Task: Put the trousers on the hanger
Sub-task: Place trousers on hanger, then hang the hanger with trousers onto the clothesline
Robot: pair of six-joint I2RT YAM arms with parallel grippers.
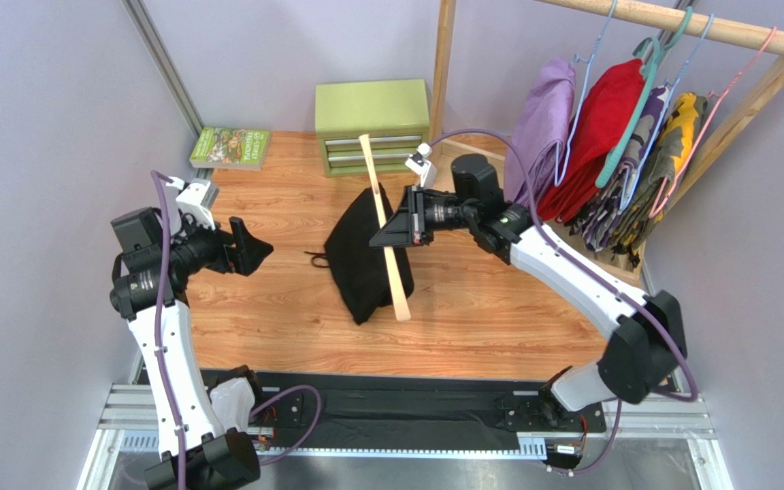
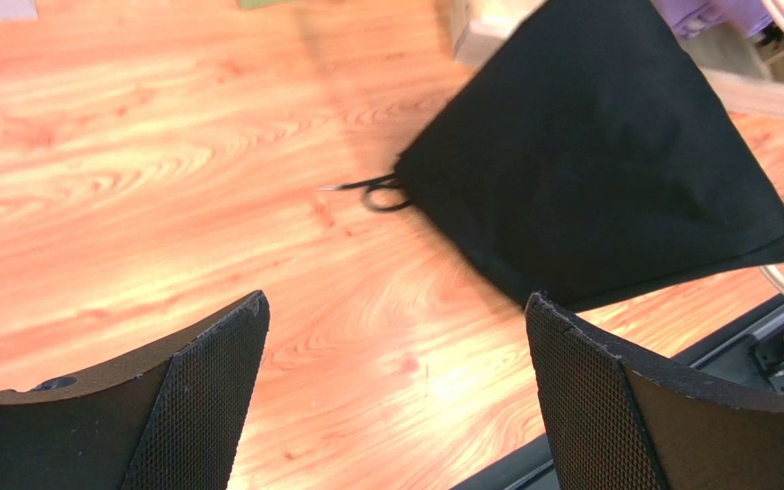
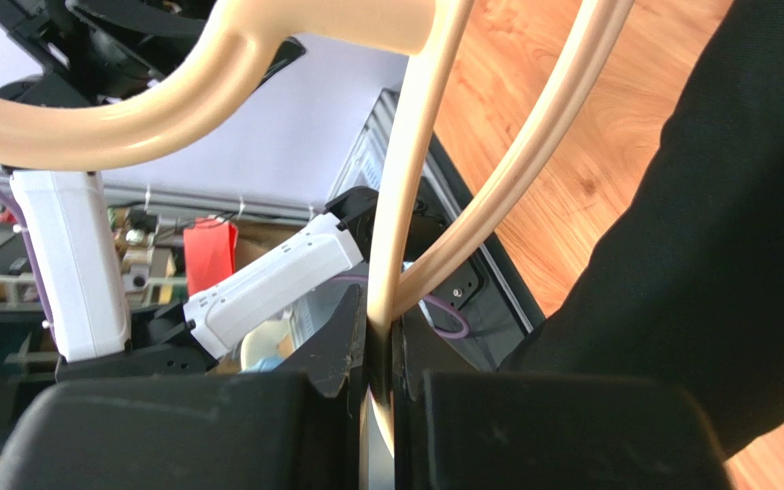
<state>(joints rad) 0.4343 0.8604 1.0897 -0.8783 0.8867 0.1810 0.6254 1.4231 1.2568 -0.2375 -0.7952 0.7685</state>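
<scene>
The black trousers (image 1: pixel 363 255) hang folded in a bundle from the pale wooden hanger (image 1: pixel 386 230), which is held tilted above the table's middle. My right gripper (image 1: pixel 394 233) is shut on one of the hanger's thin bars (image 3: pixel 406 153), pinched between its fingers at the gripper's tip (image 3: pixel 381 332); the black trousers (image 3: pixel 713 255) fill the right of that view. My left gripper (image 1: pixel 253 248) stands open and empty to the left of the trousers, clear of them. Its wrist view shows bare wood between the spread jaws of the left gripper (image 2: pixel 396 298), with the trousers (image 2: pixel 601 153) beyond and a drawstring loop (image 2: pixel 376 192) at their edge.
A green drawer box (image 1: pixel 373 125) and a book (image 1: pixel 230 148) sit at the table's back. A wooden clothes rack (image 1: pixel 672 20) with purple, red and patterned garments (image 1: pixel 611 153) stands at the right. A black rail (image 1: pixel 396 408) runs along the near edge.
</scene>
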